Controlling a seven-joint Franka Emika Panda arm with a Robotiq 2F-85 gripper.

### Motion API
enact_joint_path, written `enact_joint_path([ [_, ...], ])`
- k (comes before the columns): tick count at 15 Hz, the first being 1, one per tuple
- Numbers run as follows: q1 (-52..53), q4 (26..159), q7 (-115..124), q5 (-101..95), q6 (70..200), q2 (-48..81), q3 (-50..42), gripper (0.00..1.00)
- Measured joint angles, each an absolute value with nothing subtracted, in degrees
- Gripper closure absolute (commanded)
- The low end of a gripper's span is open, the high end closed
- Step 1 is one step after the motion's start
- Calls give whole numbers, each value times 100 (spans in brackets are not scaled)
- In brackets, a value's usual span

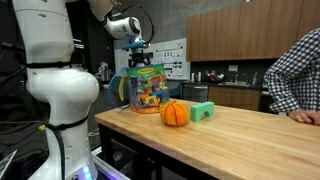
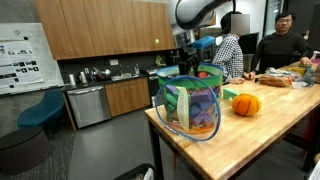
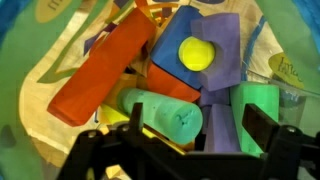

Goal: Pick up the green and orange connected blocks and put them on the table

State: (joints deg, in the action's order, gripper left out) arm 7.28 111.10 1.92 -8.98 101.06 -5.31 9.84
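Fingers (image 3: pixel 265 128) spread wide and empty, your gripper (image 1: pixel 136 50) is hovering over the toy bag (image 1: pixel 147 90) on the table (image 1: pixel 250 140) — inside, the orange block (image 3: pixel 105 78) and green block (image 3: pixel 160 112) are lying among loose pieces, so you are needing a straight, slow descent straddling the pair.

arm (image 1: pixel 50 40): wrist pointing down | fingers (image 3: pixel 268 135): spread wide, apparently gripping nothing

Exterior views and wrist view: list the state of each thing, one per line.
pincer: open, empty, over the bag.
bag: upright on the table, full of blocks.
orange round toy: resting on the table.
green block: resting beside the round toy.
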Motion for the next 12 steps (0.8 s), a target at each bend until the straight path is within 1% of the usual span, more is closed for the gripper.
enact_joint_path([
  [4, 715, 11278, 363, -929, 10201, -531, 976, 0],
  [5, 715, 11301, 401, -973, 10211, -531, 973, 25],
  [6, 715, 11319, 425, -1026, 10217, -531, 971, 26],
  [7, 714, 11330, 447, -1097, 10222, -532, 970, 31],
  [10, 715, 11337, 518, -1346, 10227, -540, 970, 54],
  [11, 715, 11338, 530, -1427, 10230, -550, 970, 64],
  [12, 715, 11338, 545, -1503, 10234, -561, 970, 70],
])
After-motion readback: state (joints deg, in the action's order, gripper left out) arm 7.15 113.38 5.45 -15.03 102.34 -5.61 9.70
